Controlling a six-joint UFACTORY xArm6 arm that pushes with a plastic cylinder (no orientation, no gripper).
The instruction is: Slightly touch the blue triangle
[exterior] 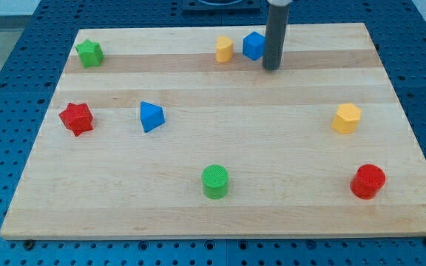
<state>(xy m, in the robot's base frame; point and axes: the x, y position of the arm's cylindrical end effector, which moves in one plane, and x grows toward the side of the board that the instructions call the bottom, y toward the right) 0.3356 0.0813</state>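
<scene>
Tool tip bare, holding nothing, just right of blue cube. Far from blue triangle. Risk: overshooting and shoving it instead of touching.

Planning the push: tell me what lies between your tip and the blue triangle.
In the camera view, only bare board lies between my tip and the blue triangle; the blue cube and yellow block sit above that line.
</scene>
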